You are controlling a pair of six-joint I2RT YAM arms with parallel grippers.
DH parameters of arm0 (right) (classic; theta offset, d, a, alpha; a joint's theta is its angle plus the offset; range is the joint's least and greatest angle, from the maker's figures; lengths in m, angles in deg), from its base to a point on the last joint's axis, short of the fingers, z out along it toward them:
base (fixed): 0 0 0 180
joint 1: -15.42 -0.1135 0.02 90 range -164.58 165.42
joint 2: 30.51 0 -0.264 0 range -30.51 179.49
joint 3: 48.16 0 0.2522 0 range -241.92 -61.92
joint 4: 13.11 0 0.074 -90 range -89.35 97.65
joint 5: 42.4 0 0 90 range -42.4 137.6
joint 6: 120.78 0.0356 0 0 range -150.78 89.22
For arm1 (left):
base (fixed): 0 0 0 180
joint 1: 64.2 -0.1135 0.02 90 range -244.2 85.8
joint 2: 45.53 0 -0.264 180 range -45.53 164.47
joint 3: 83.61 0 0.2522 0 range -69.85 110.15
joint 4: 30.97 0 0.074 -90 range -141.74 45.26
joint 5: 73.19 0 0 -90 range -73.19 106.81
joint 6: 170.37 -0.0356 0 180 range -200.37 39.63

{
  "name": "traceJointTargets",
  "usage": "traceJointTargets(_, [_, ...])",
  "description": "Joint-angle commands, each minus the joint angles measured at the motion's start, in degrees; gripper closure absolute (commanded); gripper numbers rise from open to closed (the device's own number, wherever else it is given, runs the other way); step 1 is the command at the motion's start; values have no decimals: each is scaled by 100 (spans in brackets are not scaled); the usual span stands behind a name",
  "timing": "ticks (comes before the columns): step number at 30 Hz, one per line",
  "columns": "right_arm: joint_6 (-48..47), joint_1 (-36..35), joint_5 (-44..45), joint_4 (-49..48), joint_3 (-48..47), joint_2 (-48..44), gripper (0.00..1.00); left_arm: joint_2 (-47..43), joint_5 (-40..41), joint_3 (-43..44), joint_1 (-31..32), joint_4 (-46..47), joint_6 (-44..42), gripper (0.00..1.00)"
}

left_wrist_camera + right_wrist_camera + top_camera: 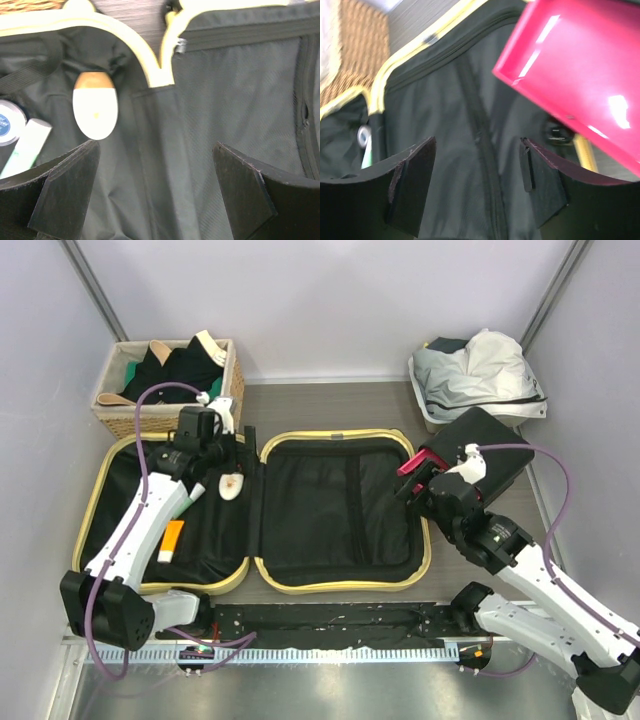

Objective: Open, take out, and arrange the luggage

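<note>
**Operator:** How are my grippers standing?

**Spotter:** Your left gripper [155, 195] is high over the hinge of the luggage [330, 515]. Its fingers are spread wide with nothing between them. Your right gripper [477, 185] hangs over the luggage's right edge, jaws apart and empty too.

**Operator:** And the luggage?

**Spotter:** It lies opened flat under both your arms, black lining up. In its left half, a white oval piece [95, 107] sits just ahead of your left gripper. An orange tube [171, 540] lies nearer the front rim. The right half shows flat lining.

**Operator:** Room to move?

**Spotter:** A pink-red slab [570, 75], possibly part of the black box [500, 445] just right of the luggage, crowds your right gripper. A wicker basket [128, 412] stands behind the luggage's left half.
</note>
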State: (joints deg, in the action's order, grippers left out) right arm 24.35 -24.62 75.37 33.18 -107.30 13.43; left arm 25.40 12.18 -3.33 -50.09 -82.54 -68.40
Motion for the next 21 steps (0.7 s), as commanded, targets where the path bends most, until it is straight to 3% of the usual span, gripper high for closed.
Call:
traceJointTargets(1, [-817,-75,-841,-1177,48,-44,26,-142,-161,-122,-505,518,156,0])
traceJointTargets(4, [-1284,-93,-949,-1477,-286,237,26,42,-206,-210,-821,599,183,0])
traceJointTargets(11, [-2927,-66,-764,-1925,-1270,1265,27,964,277,-140,-892,502,104,0])
traceJointTargets(21, [-3334,188,-1168,-2550,-1421,1424,36,2326,339,176,-1086,634,209,15])
